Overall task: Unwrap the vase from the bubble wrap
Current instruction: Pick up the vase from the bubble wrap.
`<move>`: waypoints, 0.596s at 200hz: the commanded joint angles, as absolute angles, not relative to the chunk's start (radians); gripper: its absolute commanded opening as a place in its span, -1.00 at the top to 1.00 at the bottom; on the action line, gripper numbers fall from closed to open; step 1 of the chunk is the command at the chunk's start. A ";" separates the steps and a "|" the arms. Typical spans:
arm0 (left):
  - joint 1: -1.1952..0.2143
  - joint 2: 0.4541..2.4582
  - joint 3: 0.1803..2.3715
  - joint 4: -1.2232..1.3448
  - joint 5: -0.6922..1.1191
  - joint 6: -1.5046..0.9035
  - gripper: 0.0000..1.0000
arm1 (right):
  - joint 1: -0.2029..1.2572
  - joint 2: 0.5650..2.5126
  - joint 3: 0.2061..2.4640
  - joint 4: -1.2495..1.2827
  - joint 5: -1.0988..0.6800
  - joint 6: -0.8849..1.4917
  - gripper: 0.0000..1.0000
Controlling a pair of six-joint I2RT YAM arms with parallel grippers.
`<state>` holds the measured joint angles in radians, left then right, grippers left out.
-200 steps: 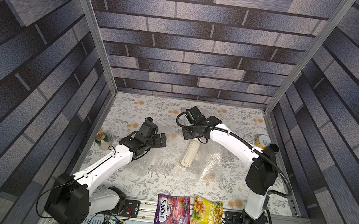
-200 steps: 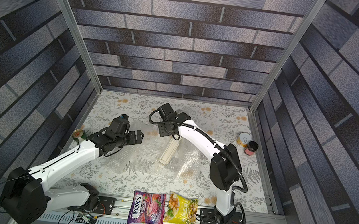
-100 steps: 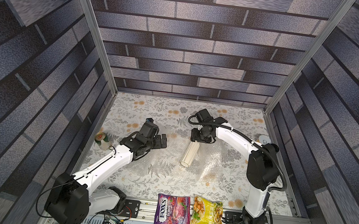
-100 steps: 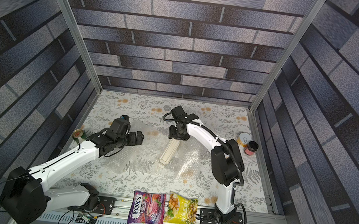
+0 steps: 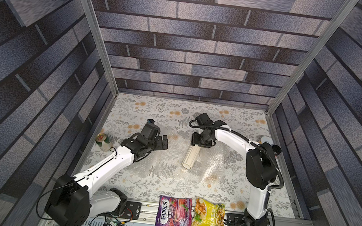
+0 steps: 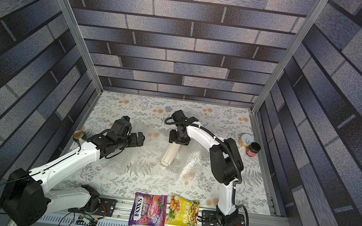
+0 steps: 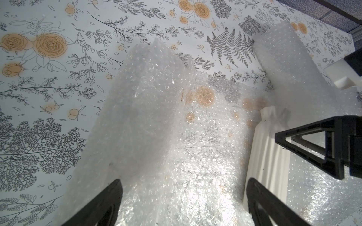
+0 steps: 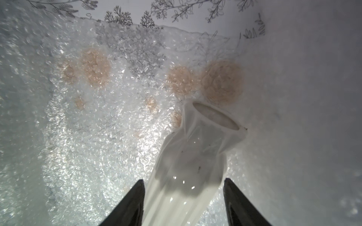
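Observation:
A cream ribbed vase (image 5: 191, 156) (image 6: 170, 154) lies on its side on the spread-out bubble wrap (image 5: 214, 162) (image 6: 144, 158) in the middle of the table, bare on top. My right gripper (image 5: 200, 144) (image 8: 183, 180) points down over the vase's far end. It is open, one finger on each side of the vase (image 8: 195, 146), with a thin gap on at least one side. My left gripper (image 5: 163, 143) (image 7: 184, 181) hangs wide open just left of the vase (image 7: 268, 148), above the bubble wrap (image 7: 156, 117), holding nothing.
A green can (image 5: 102, 141) stands at the left edge. A tin (image 6: 245, 141) and a red jar (image 6: 253, 149) sit at the right edge. A purple candy bag (image 5: 173, 213) and a yellow snack bag (image 5: 209, 215) lie on the front rail. One edge of the wrap curls up (image 7: 278, 49).
My right gripper has come down onto the vase's far end, its jaws widening a little. The left arm has hardly moved.

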<state>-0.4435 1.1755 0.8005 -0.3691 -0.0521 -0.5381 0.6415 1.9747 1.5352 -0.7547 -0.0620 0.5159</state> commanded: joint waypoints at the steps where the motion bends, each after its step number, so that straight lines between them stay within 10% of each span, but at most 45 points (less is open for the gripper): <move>1: -0.436 1.168 0.792 -0.394 -0.065 -0.518 -0.99 | 0.631 2.006 1.522 -0.770 -0.063 0.521 -0.32; 119: -0.426 1.177 0.795 -0.382 -0.053 -0.513 -0.99 | 0.614 2.136 1.645 -0.810 -0.054 0.483 -0.35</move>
